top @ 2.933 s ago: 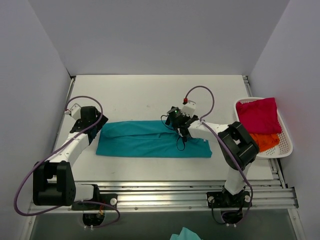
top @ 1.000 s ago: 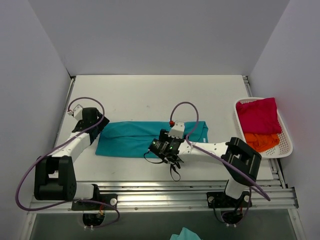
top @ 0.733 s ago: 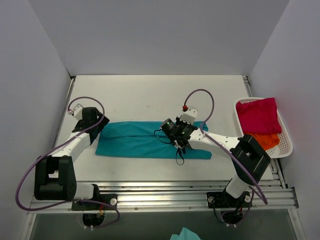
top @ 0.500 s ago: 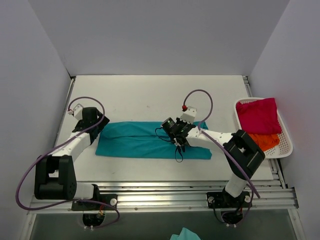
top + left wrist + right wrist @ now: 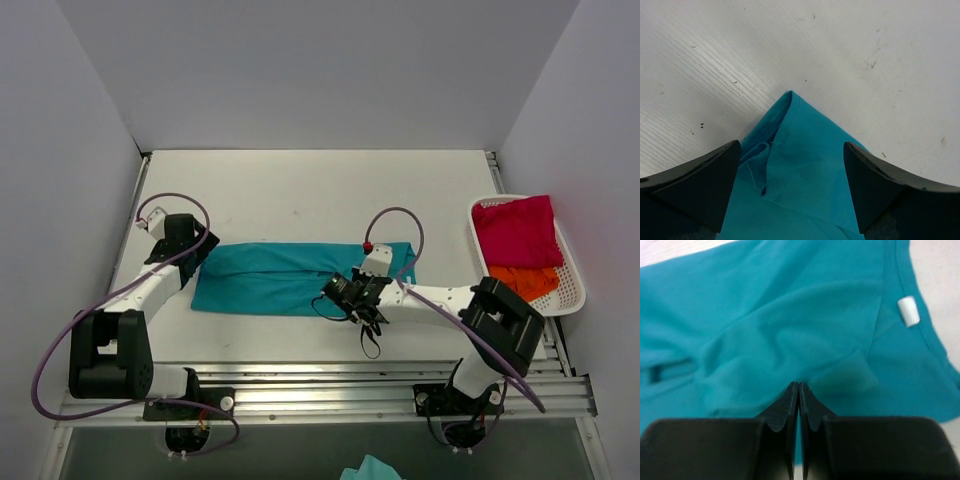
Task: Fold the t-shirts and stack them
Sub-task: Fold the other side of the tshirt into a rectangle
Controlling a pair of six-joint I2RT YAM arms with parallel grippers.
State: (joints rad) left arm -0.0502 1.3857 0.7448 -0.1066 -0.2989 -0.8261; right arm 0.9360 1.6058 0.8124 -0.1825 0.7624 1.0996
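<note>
Cloth of a teal t-shirt [image 5: 265,280] lies spread as a long band across the white tabletop [image 5: 300,190], and everything else is placed from it. At the shirt's left end the left gripper [image 5: 192,248] hovers with its jaws spread wide; in the left wrist view the two black fingers [image 5: 700,180] stand on either side of a pointed, hemmed corner of the teal t-shirt [image 5: 805,170], and neither finger visibly touches it. At the shirt's near edge, right of its middle, the right gripper [image 5: 345,292] sits low on the fabric with its jaws pressed together. The right wrist view shows the fingertips meeting on the cloth [image 5: 765,315], with soft creases running in toward them, but no fold is pinched between them. Beyond those tips, toward the shirt's collar, a small white neck label [image 5: 907,311] shows inside the ribbed neckline. Well off the shirt's right end stands a white slotted basket [image 5: 572,292], holding a crimson-magenta t-shirt [image 5: 515,230] bunched over an orange t-shirt [image 5: 527,283].
</note>
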